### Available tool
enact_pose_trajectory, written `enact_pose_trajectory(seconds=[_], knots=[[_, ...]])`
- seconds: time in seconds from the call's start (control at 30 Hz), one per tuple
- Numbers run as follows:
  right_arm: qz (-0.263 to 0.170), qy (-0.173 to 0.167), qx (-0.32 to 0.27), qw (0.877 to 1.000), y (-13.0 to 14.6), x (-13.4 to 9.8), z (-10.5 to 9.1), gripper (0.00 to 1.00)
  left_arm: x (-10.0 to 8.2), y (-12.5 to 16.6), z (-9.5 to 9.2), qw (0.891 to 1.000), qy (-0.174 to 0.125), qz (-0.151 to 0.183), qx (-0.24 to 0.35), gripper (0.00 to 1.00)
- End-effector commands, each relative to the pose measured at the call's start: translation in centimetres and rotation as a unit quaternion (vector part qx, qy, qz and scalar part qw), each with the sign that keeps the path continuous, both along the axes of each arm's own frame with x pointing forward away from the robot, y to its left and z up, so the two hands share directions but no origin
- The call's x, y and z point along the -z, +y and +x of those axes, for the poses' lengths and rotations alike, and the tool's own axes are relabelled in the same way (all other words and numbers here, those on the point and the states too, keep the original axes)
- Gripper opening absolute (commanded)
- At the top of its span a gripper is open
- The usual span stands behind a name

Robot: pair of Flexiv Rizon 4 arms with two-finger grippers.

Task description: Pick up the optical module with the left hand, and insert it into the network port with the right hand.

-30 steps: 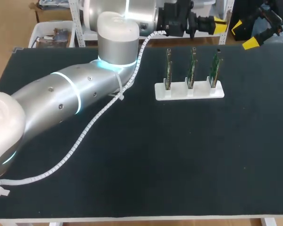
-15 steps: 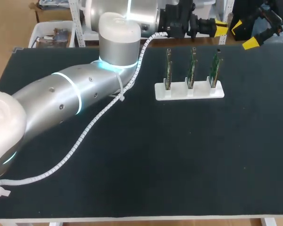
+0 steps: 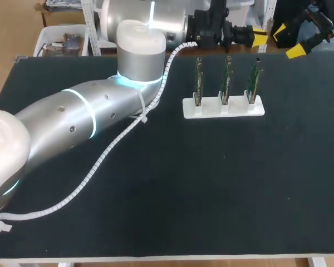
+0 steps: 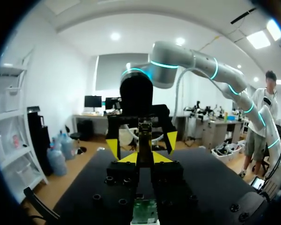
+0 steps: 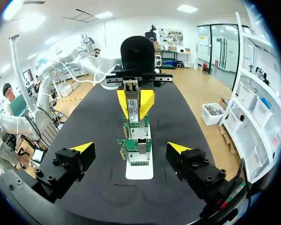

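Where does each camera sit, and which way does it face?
Head: above and behind, looking down at the table; left arm lies across it.
Left wrist: looks along the left gripper at the open right gripper.
Right wrist: looks past its own fingers, over the card stand, at the left gripper.
Shared: both wrist views show the optical module.

In the head view you cannot make out what sits between the fingers of the left gripper; it is too small there. The right gripper shows you little but its yellow tips; the arm behind is cut off at the edge. In the left wrist view the optical module lies sunk between the fingers, its near end between the tips, its far end hiding the middle of the right gripper ahead. In the right wrist view the green cards on the white stand line up ahead of the spread fingers, the nearest covering a little of the next.
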State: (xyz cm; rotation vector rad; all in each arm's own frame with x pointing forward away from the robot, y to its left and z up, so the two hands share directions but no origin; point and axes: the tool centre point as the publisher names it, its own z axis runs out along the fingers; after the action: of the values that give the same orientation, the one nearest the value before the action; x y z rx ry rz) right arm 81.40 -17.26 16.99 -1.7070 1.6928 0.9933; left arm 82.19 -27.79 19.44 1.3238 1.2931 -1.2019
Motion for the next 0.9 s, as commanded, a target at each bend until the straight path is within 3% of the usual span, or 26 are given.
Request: enact_pose_trajectory(seconds=[0.03,0.77,0.9], knots=[[0.008,0.08,-0.107,0.991,-0.1,0.0,0.8,1.0,-0.1,0.0,-0.3,1.0,-0.003,-0.005,-0.001,0.0],[0.008,0.08,-0.107,0.991,-0.1,0.0,0.8,1.0,-0.4,0.1,-0.4,1.0,-0.009,-0.003,-0.001,0.0],[0.014,0.056,-0.089,0.994,0.7,-1.3,1.5,1.0,-0.4,0.1,-0.4,1.0,-0.009,-0.003,-0.001,0.0]])
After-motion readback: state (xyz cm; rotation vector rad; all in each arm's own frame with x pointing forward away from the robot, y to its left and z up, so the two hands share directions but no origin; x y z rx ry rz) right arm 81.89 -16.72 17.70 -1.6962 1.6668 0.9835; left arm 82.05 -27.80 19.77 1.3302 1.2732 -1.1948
